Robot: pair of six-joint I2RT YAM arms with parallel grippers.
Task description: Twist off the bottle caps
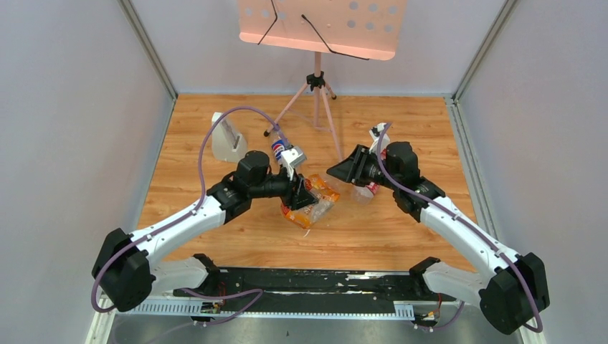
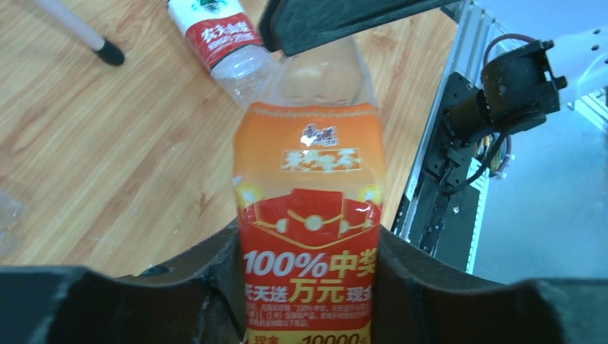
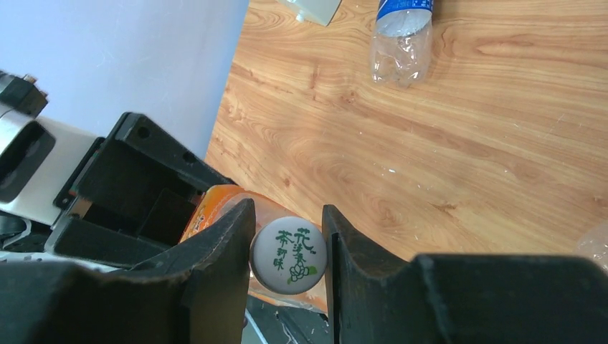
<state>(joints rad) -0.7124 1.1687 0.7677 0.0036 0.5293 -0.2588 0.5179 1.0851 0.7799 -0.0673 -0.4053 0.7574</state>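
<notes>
Right wrist camera is showing the right gripper (image 3: 287, 228) clamping the white cap (image 3: 288, 256) of the orange-labelled bottle (image 3: 215, 202), its jaws pressing both sides. Left wrist camera is showing what that one is hiding: the left gripper (image 2: 308, 240) squeezing the bottle's label, with the red-labelled bottle (image 2: 219, 36) lying on the table (image 2: 86, 158) beyond.

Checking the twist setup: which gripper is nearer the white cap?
Right. The right gripper has its jaws clamped on the white cap; the left gripper grips the orange bottle by its body, away from the cap.
</notes>
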